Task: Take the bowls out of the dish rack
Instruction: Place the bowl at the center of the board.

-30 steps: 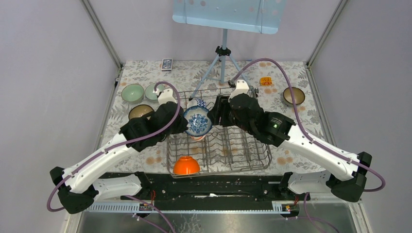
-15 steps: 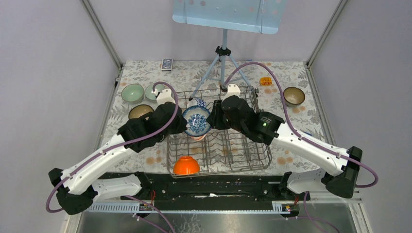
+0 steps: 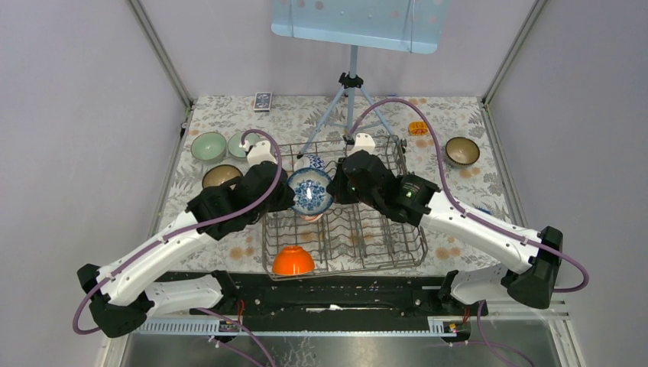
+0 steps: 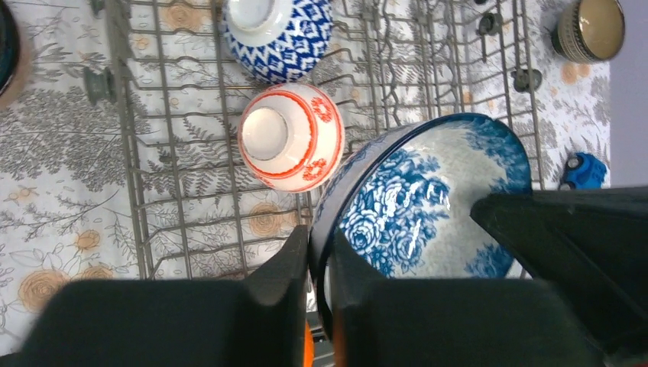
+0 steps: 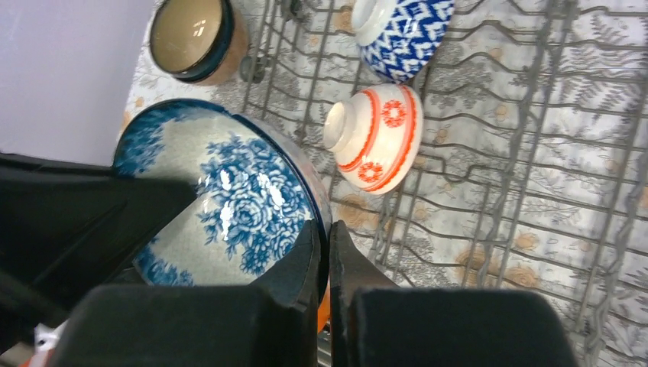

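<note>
A round blue-and-white floral ceramic bowl (image 3: pixel 309 191) is held tilted above the left half of the large grey wire dish rack (image 3: pixel 382 233), its glazed inside turned up toward the overhead camera. The left claw (image 4: pixel 319 246) pinches the bowl's rim from the left, with one finger inside the rim and one outside. The right claw (image 5: pixel 324 248) is pressed together on the opposite side of the rim in the same way.

Below the held bowl a red-and-white patterned bowl (image 4: pixel 290 138) lies on its side among the tines, foot ring showing. Beyond it, toward the rack's far edge, a blue-and-white geometric bowl (image 4: pixel 279 27) lies tipped the same way. A solid orange bowl (image 3: pixel 293 261) sits upside down in the rack's near-left corner.

The rack stands mid-way across the floral-patterned tabletop (image 3: pixel 489 180), closer to its near edge. Two pale green ceramic bowls (image 3: pixel 208 146) stand upright side by side near the left edge, toward the far-left corner. A dark brown bowl with a tan inside (image 3: pixel 221 177) sits just nearer than them. A second brown bowl (image 3: pixel 462 151) stands near the right edge. A blue-grey tripod stand (image 3: pixel 351 95) rises by the far edge, behind the rack.
</note>
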Robot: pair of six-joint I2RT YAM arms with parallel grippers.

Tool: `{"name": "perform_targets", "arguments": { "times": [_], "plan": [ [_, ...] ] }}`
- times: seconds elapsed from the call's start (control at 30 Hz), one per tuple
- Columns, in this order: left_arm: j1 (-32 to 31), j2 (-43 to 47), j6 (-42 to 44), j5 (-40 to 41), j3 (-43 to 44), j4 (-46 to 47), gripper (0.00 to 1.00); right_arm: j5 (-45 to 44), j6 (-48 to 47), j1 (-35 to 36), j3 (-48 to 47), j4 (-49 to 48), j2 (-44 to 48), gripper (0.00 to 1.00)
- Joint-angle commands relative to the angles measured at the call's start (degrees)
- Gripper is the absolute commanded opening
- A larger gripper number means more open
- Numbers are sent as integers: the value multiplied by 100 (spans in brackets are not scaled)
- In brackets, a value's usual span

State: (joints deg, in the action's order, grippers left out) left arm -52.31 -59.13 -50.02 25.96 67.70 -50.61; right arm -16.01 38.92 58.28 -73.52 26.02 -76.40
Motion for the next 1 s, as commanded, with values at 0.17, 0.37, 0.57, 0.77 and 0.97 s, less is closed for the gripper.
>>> {"name": "perform_targets", "arguments": {
  "times": [0.17, 0.37, 0.57, 0.77, 0.97],
  "plan": [
    [21, 205, 40, -241, 156, 526, 88, -710, -670, -30, -407, 718, 430, 0],
    [27, 678, -48, 75, 105, 524, 99, -1637, -863, -300, -438, 1562, 1252, 0],
    [22, 1109, 10, 422, -371, 626, 99, -1469, -1112, -1905, -95, 1920, 1917, 0],
    [28, 1363, -46, 332, -840, 871, 99, -996, -620, -4145, 489, 1175, 2208, 0],
    [25, 1719, -147, 125, -1360, 1271, 99, -787, 587, -5455, 1643, 232, 2332, 0]
  ]
}}
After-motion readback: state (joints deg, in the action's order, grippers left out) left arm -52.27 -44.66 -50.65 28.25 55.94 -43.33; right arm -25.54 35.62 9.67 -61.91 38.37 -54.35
